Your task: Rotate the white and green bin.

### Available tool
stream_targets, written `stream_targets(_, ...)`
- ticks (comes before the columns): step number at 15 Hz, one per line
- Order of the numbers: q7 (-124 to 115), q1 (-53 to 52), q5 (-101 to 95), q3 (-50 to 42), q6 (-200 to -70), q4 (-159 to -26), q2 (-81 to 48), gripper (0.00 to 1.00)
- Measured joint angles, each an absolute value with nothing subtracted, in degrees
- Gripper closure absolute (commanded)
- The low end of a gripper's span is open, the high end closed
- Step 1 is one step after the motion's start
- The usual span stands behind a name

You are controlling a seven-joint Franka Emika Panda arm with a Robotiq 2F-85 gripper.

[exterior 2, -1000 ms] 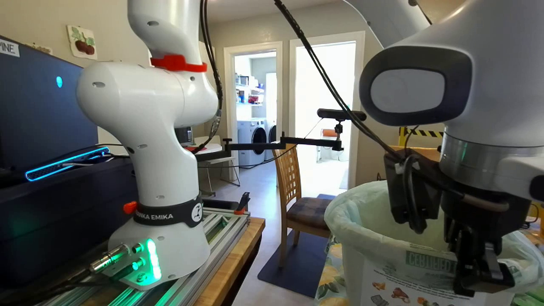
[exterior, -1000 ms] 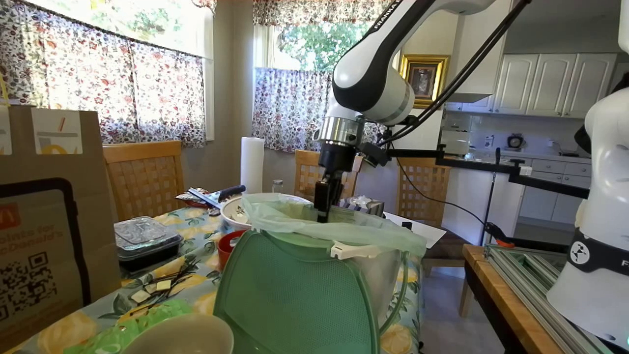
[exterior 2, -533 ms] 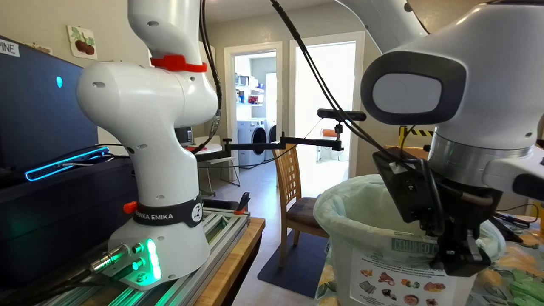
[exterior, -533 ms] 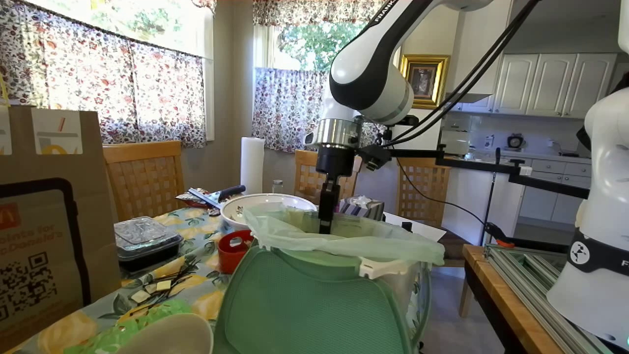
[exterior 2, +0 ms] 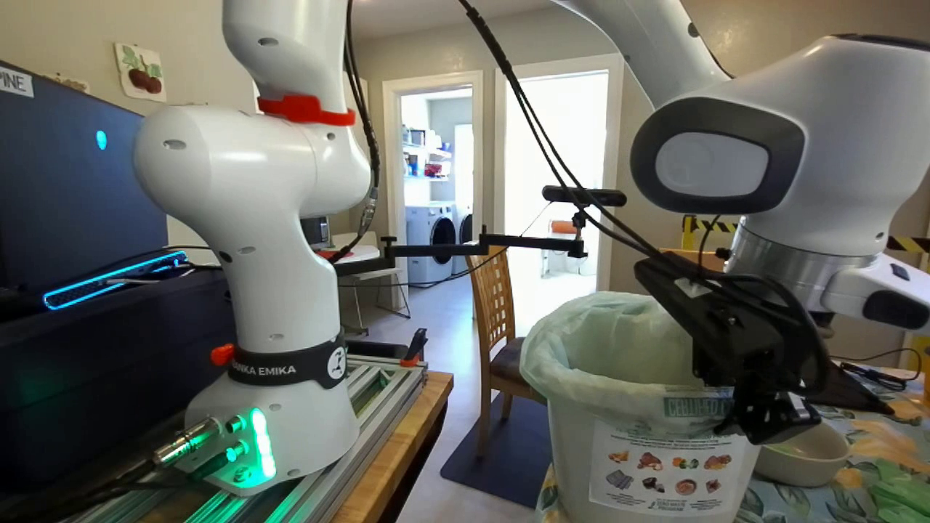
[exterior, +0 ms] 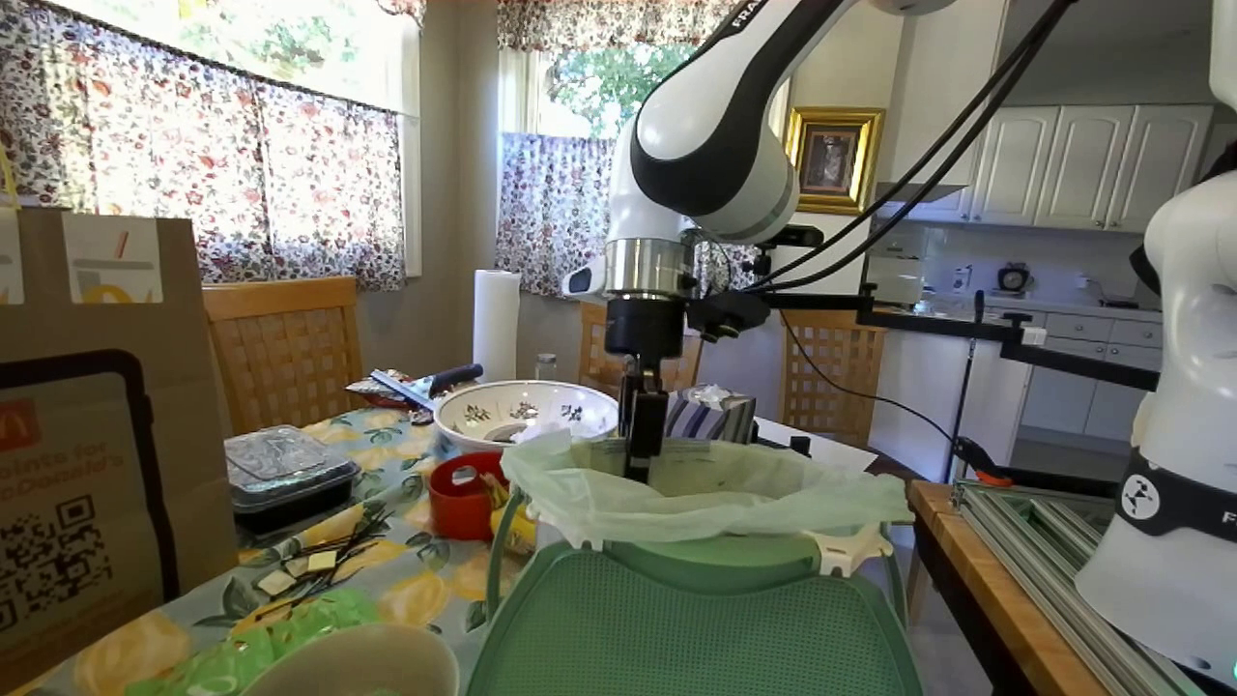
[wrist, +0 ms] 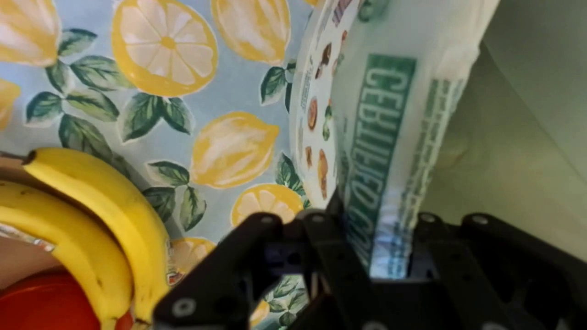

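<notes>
The white and green bin stands on the table. In an exterior view its green panel (exterior: 696, 628) faces the camera, with the pale liner bag (exterior: 715, 503) around the rim. In an exterior view its white labelled body (exterior 2: 654, 450) shows. My gripper (exterior: 643, 469) points down at the far rim, and it also shows in an exterior view (exterior 2: 770, 428). In the wrist view the gripper (wrist: 373, 224) has one finger outside and one inside the bin, shut on the liner-covered rim (wrist: 390, 119). The fingertips are partly hidden by the rim.
A red container (exterior: 459, 503), bananas (wrist: 105, 215) and a patterned bowl (exterior: 527, 411) stand close beside the bin. A small cream bowl (exterior: 358, 662) is at its near side. A tissue box (exterior: 713, 416), black food container (exterior: 290, 478) and paper bag (exterior: 106, 425) are also on the table.
The bin has turned with my gripper at its rim. Its green panel has swung right to face the camera in an exterior view, uncovering the bananas beside the red container.
</notes>
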State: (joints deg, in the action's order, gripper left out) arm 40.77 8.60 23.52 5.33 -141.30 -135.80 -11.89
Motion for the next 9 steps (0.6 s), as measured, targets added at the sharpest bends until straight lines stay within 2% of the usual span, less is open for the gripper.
stream_targets(6,41.1,8.0,14.3,5.0,-137.2,-131.0,-14.6,0.97)
stream_targets(7,41.6,8.0,13.0,5.0,-136.3,-130.0,-15.2,0.63)
stream_targets(9,42.0,8.0,10.7,4.8,-135.3,-128.4,-16.3,0.57)
